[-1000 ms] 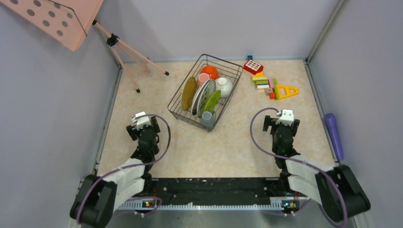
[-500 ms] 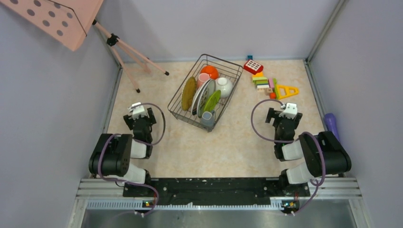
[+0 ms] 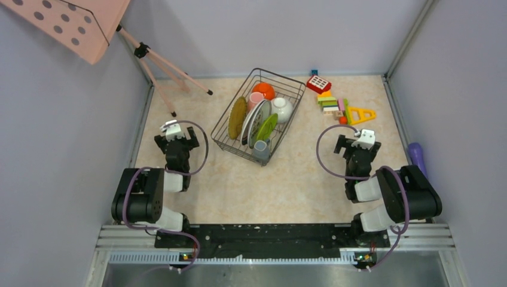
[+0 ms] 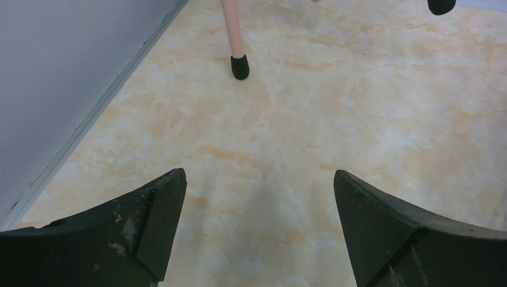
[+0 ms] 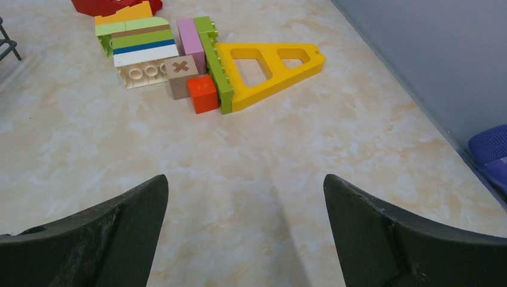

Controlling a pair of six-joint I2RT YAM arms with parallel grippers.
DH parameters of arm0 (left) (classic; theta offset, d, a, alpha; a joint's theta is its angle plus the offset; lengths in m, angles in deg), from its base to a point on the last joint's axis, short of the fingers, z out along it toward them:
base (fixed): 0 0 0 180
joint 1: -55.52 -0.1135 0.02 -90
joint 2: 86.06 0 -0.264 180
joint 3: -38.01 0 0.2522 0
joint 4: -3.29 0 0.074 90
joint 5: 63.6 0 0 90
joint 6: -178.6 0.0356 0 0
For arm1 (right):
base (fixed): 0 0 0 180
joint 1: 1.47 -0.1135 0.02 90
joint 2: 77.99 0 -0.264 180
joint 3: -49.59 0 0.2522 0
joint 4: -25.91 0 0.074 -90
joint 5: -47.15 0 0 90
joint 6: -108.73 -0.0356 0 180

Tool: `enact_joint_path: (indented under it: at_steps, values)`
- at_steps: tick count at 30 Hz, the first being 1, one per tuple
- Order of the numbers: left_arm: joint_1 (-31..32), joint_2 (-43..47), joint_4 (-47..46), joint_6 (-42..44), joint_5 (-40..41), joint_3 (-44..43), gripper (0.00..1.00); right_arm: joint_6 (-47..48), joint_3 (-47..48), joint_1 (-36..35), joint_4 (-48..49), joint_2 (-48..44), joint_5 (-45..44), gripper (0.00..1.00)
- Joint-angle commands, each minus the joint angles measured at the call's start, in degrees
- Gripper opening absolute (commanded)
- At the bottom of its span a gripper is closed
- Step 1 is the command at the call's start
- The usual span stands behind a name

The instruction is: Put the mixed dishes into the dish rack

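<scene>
While I watch from the overhead view, the dish rack (image 3: 287, 82) sits on the tabletop (image 3: 299, 179), ahead and to the right of my left hand (image 4: 259, 179) and ahead and to the left of my right hand (image 5: 245, 182). Both hands are spread wide and hold nothing, each low over bare tabletop and well apart from the rack.

Inside the rack, the straw mat (image 3: 237, 117), the white plate (image 3: 254, 118) and the lime-green plate (image 3: 266, 127) stand on edge side by side. The orange bowl (image 3: 263, 90) and pink cup (image 3: 256, 99) are at the far end, one whitish cup (image 3: 282, 109) is beside the plates, and another cup (image 3: 261, 149) is at the near end.

Ahead of my right hand lie the toy blocks (image 5: 179, 60); ahead of my left hand stands a tripod foot (image 4: 240, 66).
</scene>
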Motion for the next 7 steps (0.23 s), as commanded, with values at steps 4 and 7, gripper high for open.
enact_joint_path:
  at_steps: [4, 7]
  values:
    - [-0.33, 0.09, -0.78, -0.69, -1.04, -0.36, 0.98, -0.76, 1.44, 0.79, 3.48, 0.25, 0.23, 0.99]
    - [-0.34, 0.39, -0.99, -0.63, -1.04, -0.06, 0.98, -0.71, 1.44, 0.75, 3.51, 0.28, 0.23, 0.99]
